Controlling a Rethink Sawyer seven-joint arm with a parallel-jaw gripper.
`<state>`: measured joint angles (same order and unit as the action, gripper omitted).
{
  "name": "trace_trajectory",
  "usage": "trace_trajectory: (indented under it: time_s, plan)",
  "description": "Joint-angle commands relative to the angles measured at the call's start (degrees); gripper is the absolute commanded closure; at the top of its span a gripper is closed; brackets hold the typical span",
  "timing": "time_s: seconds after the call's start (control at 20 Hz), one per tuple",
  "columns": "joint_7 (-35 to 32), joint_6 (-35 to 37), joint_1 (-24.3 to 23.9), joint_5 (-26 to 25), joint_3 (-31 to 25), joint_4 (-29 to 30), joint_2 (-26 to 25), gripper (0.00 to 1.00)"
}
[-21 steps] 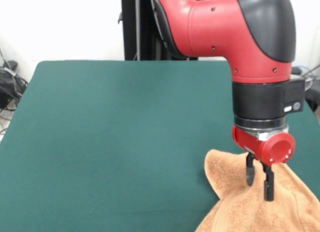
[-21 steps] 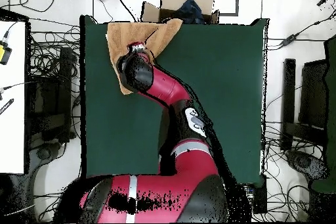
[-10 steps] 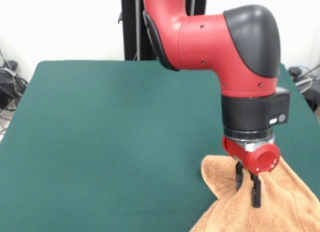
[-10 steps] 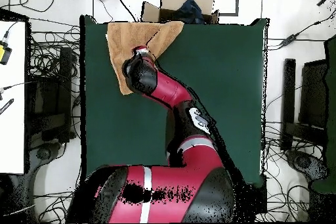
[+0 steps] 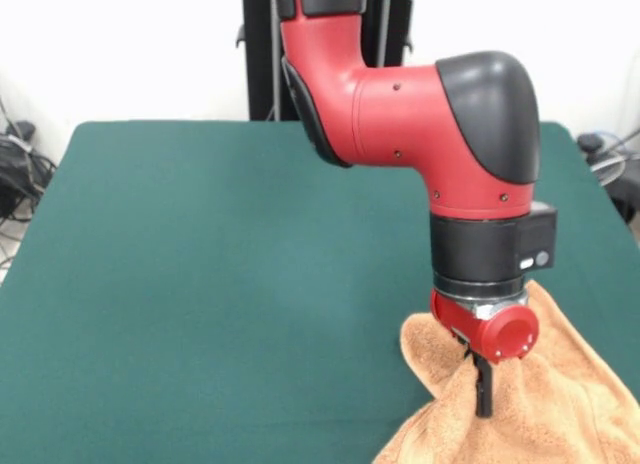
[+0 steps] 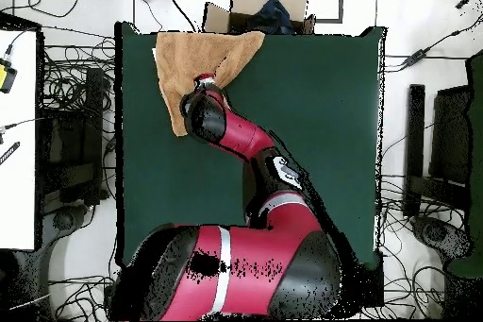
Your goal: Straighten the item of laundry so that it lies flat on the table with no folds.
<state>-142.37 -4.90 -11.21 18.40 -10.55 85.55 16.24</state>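
Dark green felt covers the wide desk, and the orange-tan terry hand towel lies bunched at its corner, at the lower right of the front view and the upper left from overhead. At the end of the red and black arm, the tool has its thin black fingers pinched together on a raised fold of the towel. Soft and looped, the cloth humps up beside the fingers and spreads in an uneven, roughly triangular shape with one flap folded over.

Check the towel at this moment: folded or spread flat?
Still folded. The towel bunches up around the claw, with a raised fold at its inner edge; overhead, one corner lies doubled over on the table.
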Motion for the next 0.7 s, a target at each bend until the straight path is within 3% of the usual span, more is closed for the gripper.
trace_trajectory:
  time_s: [0.05, 0.7]
  plan:
    - [-5.46, 0.11, -1.90, -3.68, -4.14, 5.29, -3.39, 1.00]
    - [-6.10, 3.60, -2.05, -3.79, -0.68, 11.47, -0.56, 1.00]
